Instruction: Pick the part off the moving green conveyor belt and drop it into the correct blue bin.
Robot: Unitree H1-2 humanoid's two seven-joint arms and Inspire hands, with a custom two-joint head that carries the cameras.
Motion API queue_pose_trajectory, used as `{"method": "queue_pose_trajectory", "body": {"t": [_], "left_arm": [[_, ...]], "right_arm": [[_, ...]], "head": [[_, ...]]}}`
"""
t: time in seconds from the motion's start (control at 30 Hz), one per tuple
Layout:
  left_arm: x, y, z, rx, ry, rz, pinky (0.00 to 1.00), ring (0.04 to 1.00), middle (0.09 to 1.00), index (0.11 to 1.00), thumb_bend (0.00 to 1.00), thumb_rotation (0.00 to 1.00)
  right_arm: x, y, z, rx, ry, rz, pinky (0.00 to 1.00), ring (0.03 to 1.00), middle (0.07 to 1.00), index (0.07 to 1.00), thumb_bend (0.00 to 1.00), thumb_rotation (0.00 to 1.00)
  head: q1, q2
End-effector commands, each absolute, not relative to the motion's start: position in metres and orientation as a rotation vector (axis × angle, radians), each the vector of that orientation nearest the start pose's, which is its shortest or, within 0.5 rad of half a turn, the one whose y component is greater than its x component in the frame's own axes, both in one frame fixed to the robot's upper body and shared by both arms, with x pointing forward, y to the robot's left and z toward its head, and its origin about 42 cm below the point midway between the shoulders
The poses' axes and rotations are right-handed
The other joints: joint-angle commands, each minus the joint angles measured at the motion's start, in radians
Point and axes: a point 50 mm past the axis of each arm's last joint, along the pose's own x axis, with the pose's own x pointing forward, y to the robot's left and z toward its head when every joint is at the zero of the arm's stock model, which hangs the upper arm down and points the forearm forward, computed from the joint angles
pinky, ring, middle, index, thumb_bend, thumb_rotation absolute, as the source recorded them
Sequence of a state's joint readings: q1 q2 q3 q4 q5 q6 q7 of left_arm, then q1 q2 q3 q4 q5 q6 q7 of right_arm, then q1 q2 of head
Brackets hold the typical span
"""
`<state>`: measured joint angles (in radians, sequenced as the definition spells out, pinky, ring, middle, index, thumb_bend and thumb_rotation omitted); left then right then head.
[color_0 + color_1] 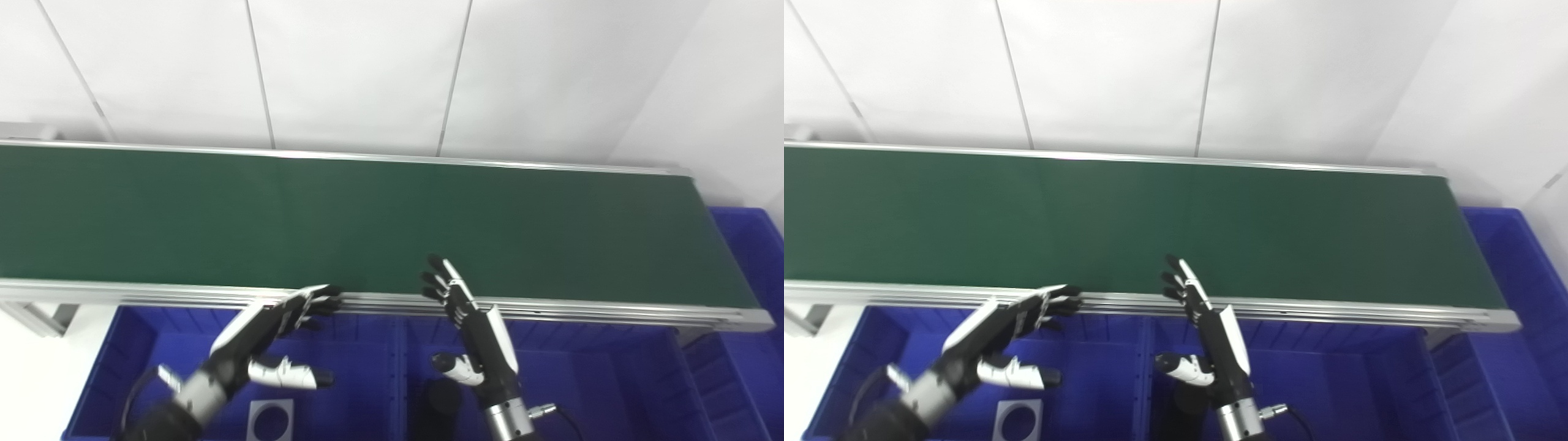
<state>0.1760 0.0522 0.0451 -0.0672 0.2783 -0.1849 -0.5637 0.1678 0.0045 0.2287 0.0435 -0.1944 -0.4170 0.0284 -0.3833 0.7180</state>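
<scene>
Both the left robot hand (269, 337) and the right robot hand (471, 331) are held spread and empty over the blue bins (367, 361). No part is seen on the green conveyor belt (367, 220) beyond them; a late reach could miss an arriving part.

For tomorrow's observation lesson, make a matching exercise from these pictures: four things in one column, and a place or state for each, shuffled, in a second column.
Things
1. left robot hand
2. right robot hand
3. grey plate with round hole
4. green conveyor belt

Places or states
A. lying in the left blue bin
B. carries no part in view
C. open, fingers pointing up over the belt's near rail
D. open, fingertips at the rail, reaching in from the left

Pairs: 1-D, 2-C, 3-A, 4-B
</scene>
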Motion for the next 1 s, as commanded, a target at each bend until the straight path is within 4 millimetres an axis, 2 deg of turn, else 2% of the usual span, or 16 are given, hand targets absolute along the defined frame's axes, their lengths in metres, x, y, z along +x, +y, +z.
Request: {"method": "queue_pose_trajectory", "body": {"t": [0.0,0.07,0.17,0.3,0.4,0.57,0.83,0.87,0.9,0.93,0.97], "left_arm": [[0.226,0.211,0.092,0.415,-0.233,-0.440,0.91,0.960,0.967,0.936,0.92,0.54],[0.224,0.209,0.086,0.416,-0.253,-0.418,0.99,0.993,0.992,0.961,0.94,0.60],[0.223,0.206,0.080,0.406,-0.258,-0.394,1.00,1.000,0.999,0.975,0.95,0.64],[0.221,0.197,0.075,0.430,-0.272,-0.375,1.00,1.000,1.000,0.998,0.93,0.69],[0.219,0.188,0.072,0.450,-0.289,-0.364,1.00,1.000,1.000,1.000,0.92,0.70],[0.215,0.175,0.074,0.436,-0.318,-0.358,1.00,1.000,1.000,1.000,0.94,0.68],[0.215,0.158,0.095,0.415,-0.384,-0.358,0.98,1.000,1.000,1.000,0.91,0.66],[0.216,0.156,0.096,0.409,-0.384,-0.359,0.98,1.000,1.000,1.000,0.91,0.67],[0.216,0.154,0.097,0.402,-0.383,-0.362,0.99,1.000,1.000,1.000,0.92,0.68],[0.217,0.150,0.098,0.398,-0.383,-0.365,0.99,1.000,1.000,1.000,0.92,0.68],[0.217,0.148,0.099,0.395,-0.383,-0.367,0.99,1.000,1.000,1.000,0.92,0.69]], "right_arm": [[0.220,-0.142,0.086,-0.130,-0.325,0.251,0.82,0.895,0.960,0.942,0.99,0.84],[0.219,-0.141,0.083,-0.141,-0.321,0.248,0.81,0.890,0.958,0.940,0.98,0.85],[0.219,-0.143,0.080,-0.159,-0.316,0.248,0.81,0.892,0.959,0.940,0.98,0.86],[0.217,-0.148,0.077,-0.171,-0.311,0.246,0.82,0.906,0.968,0.941,0.99,0.86],[0.215,-0.154,0.076,-0.176,-0.307,0.245,0.84,0.904,0.973,0.941,1.00,0.87],[0.211,-0.163,0.078,-0.183,-0.309,0.248,0.85,0.913,0.973,0.949,1.00,0.88],[0.207,-0.180,0.084,-0.170,-0.313,0.242,0.85,0.910,0.962,0.946,1.00,0.88],[0.208,-0.183,0.085,-0.173,-0.317,0.243,0.85,0.908,0.964,0.948,1.00,0.89],[0.209,-0.186,0.086,-0.175,-0.319,0.243,0.85,0.907,0.966,0.951,1.00,0.89],[0.210,-0.189,0.088,-0.177,-0.323,0.243,0.85,0.906,0.969,0.956,1.00,0.90],[0.210,-0.191,0.089,-0.178,-0.325,0.243,0.85,0.906,0.970,0.959,1.00,0.90]], "head": [[-0.016,-0.012],[-0.024,-0.026],[-0.018,-0.039],[0.026,-0.035],[0.077,-0.031],[0.122,-0.021],[0.230,0.042],[0.263,0.067],[0.263,0.067],[0.299,0.093],[0.299,0.093]]}}
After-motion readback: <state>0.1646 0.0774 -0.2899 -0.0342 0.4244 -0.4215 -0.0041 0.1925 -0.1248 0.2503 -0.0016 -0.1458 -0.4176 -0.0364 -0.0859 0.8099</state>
